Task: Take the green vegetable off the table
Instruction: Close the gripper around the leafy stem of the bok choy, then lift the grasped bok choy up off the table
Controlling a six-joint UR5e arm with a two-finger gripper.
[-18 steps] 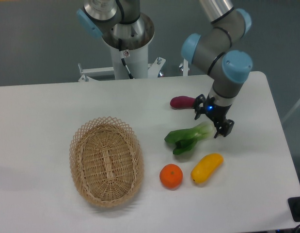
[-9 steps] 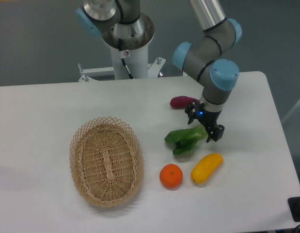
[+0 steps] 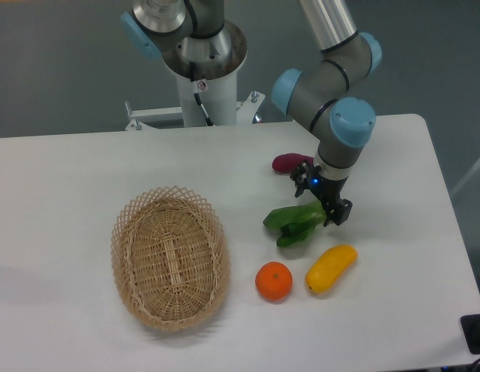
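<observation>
The green vegetable (image 3: 291, 222) lies on the white table (image 3: 77, 174), right of centre, its dark leaves pointing left. Its pale stalk end is hidden under my gripper (image 3: 322, 195). The gripper points down over that stalk end, with one finger (image 3: 302, 177) on the far side and the other on the near side. The jaws stand apart. I cannot tell whether the fingers touch the vegetable.
A purple sweet potato (image 3: 285, 163) lies just behind the gripper. A yellow squash (image 3: 331, 267) and an orange (image 3: 274, 280) lie in front of the vegetable. A wicker basket (image 3: 125, 232) stands at the left. The arm's base (image 3: 202, 74) rises behind the table.
The gripper has moved left and a little down, from beside the stalk end to directly over it. The vegetable has not moved.
</observation>
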